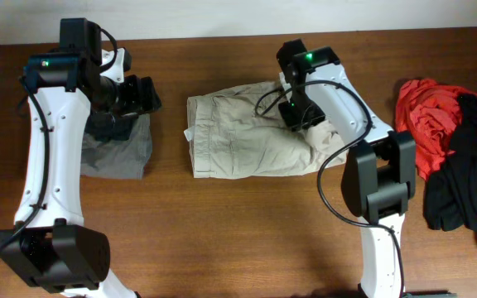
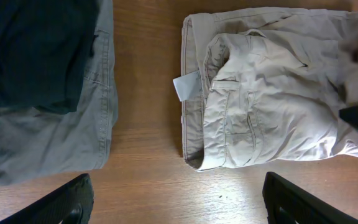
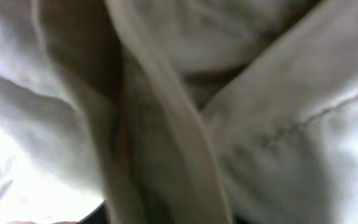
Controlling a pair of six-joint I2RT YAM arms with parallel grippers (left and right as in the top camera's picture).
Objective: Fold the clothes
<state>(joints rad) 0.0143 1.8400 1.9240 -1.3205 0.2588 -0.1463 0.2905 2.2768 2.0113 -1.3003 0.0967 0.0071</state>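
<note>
Right tool (image 1: 298, 116) sunk into khaki shorts (image 1: 238, 142) at 3 o'clock, grip can't tell; left tool (image 1: 146, 97) wide open; better lift straight, not drag.

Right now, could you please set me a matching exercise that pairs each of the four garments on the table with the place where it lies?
Things
1. beige shorts
2. grey garment
3. red garment
4. black garment

Places
A. far right, draped partly over another garment
B. left side of the table
C. middle of the table
D. far right, partly under another garment

Pairs: 1-C, 2-B, 3-D, 4-A
</note>
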